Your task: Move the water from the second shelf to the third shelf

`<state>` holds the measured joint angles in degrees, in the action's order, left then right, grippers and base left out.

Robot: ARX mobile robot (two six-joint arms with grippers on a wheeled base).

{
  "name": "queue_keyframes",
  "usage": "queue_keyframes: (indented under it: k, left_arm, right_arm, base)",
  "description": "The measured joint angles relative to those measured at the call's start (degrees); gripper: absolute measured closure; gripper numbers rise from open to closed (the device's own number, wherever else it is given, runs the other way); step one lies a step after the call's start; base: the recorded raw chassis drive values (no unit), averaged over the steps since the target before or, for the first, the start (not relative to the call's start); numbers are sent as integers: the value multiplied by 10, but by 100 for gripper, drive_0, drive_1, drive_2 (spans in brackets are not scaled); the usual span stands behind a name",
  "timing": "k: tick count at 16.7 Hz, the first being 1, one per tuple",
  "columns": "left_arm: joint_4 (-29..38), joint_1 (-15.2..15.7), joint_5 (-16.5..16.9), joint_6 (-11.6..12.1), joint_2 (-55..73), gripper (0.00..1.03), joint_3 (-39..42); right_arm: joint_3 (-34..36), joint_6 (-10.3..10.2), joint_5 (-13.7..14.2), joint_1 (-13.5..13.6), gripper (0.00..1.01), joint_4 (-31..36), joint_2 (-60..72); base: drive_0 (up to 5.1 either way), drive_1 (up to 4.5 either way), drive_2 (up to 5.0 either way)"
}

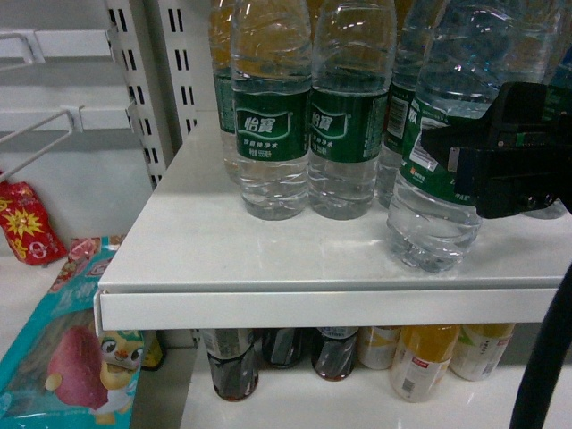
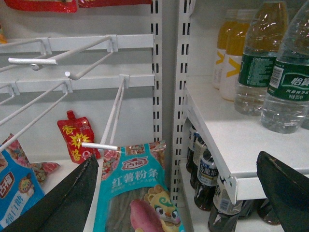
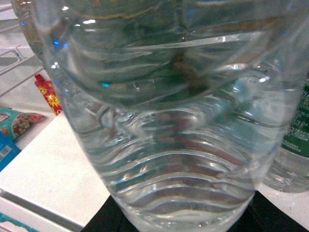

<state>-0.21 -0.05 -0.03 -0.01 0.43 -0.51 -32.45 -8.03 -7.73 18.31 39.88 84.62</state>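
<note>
The water bottle (image 1: 436,192), clear and ribbed with a dark green label, leans to the right near the front right of the white shelf (image 1: 295,255), its base touching the shelf. My right gripper (image 1: 458,161) is shut on it at label height from the right. In the right wrist view the bottle (image 3: 164,121) fills the frame, with the dark jaws showing on both sides under it. More water bottles (image 1: 273,116) (image 1: 349,116) stand upright behind. My left gripper (image 2: 174,193) hangs open and empty left of the shelf.
Below the shelf stand dark cola bottles (image 1: 234,362) and orange juice bottles (image 1: 424,357). A teal snack packet (image 1: 63,349) and a red pouch (image 1: 27,223) rest at the left below white wire hooks (image 2: 48,58). Slotted uprights (image 2: 181,72) divide the bays.
</note>
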Motion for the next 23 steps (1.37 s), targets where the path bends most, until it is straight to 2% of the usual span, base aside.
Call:
queue_keyframes:
  k: [6,12,15,17,23]
  left_arm:
    - [0,0,0,0,0,5,0]
    - [0,0,0,0,0,5,0]
    - [0,0,0,0,0,5,0]
    - [0,0,0,0,0,5,0]
    - [0,0,0,0,0,5,0]
  right_arm:
    - [-6,-4,21,0,62,61,49]
    - [-8,-2,28,0,62,63,54]
    - [-10,4,28,-4,23,68,49]
    - [-12,4,28,-4,3,68,46]
    - [-13,3,27,-3,3,65,43]
  base:
    - [0,0,0]
    - [0,0,0]
    - [0,0,0]
    - [0,0,0]
    - [0,0,0]
